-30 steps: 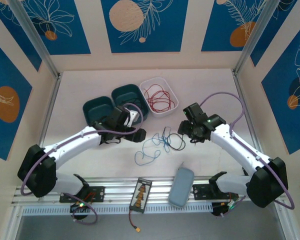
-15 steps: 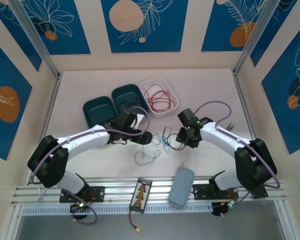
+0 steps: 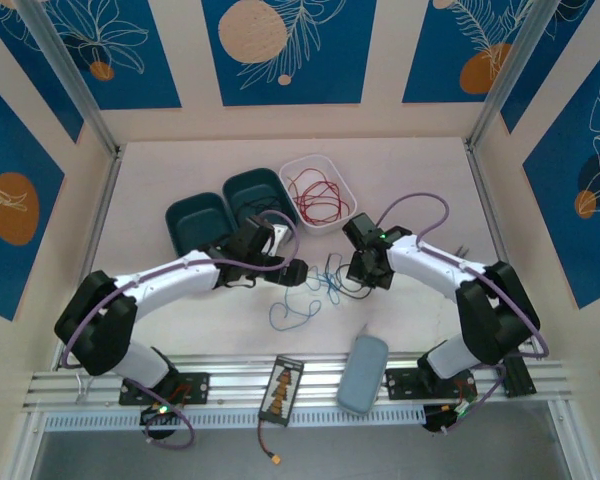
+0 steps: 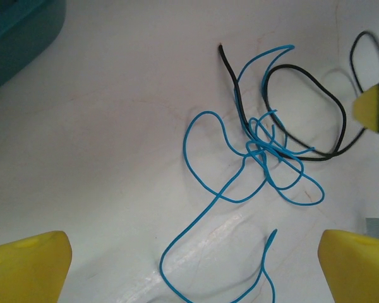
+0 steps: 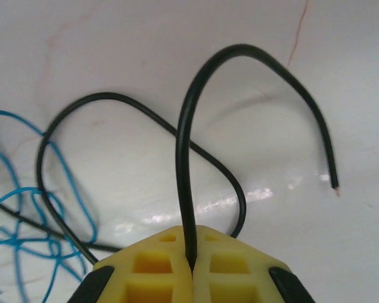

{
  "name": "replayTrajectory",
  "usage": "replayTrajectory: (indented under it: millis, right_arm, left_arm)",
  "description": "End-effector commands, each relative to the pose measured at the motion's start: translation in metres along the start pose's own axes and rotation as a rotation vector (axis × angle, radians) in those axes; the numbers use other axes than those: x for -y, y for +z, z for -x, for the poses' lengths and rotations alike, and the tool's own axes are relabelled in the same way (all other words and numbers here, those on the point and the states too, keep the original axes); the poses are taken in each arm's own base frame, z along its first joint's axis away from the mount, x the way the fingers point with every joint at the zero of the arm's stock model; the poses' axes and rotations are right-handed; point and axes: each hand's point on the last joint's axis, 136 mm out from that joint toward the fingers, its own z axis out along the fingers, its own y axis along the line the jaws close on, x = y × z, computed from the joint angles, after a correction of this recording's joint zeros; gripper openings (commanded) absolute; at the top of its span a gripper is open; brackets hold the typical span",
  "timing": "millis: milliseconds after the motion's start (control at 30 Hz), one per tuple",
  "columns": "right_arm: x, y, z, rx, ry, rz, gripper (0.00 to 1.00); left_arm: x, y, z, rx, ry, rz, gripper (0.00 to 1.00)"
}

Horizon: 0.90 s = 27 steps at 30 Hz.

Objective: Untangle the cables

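Observation:
A tangle of thin blue cable [image 3: 298,305] and black cable [image 3: 352,293] lies on the white table in front of both arms. In the left wrist view the blue cable [image 4: 259,154] knots around the black cable [image 4: 300,68]. My left gripper [image 3: 298,272] hovers open over the blue loops, its yellow fingers [image 4: 25,268] wide apart with nothing between them. My right gripper [image 3: 358,268] is shut on the black cable [image 5: 184,158], which arches up out of the closed jaws [image 5: 191,262]. Red cable [image 3: 317,200] lies coiled in the white tray [image 3: 300,163].
Two teal trays [image 3: 198,215] [image 3: 260,190] stand behind the left arm, one corner showing in the left wrist view [image 4: 19,31]. A grey-blue case [image 3: 363,372] and a small board with a yellow-plug wire [image 3: 282,388] rest on the front rail.
My right gripper moved left to the tangle and shut on the black cable. My left gripper moved right over the blue loops and opened wider.

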Motion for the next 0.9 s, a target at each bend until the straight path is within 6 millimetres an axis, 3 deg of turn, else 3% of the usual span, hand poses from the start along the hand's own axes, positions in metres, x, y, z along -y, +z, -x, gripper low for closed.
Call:
replayTrajectory:
  millis: [0, 367, 700, 867]
  right_arm:
    - [0.011, -0.040, 0.014, 0.102, -0.008, -0.023, 0.00]
    - [0.005, -0.121, 0.033, 0.272, -0.025, 0.165, 0.00]
    - [-0.020, -0.181, 0.039, 0.305, -0.142, 0.319, 0.00]
    - [-0.032, -0.201, 0.040, 0.289, -0.187, 0.368, 0.00]
  left_arm:
    - [-0.003, -0.008, 0.003, 0.038, 0.014, 0.031, 1.00]
    - [-0.001, -0.020, 0.013, 0.113, 0.025, 0.027, 1.00]
    - [-0.001, -0.023, 0.014, 0.129, 0.032, 0.029, 1.00]
    - [-0.004, -0.024, 0.014, 0.148, 0.037, 0.038, 1.00]
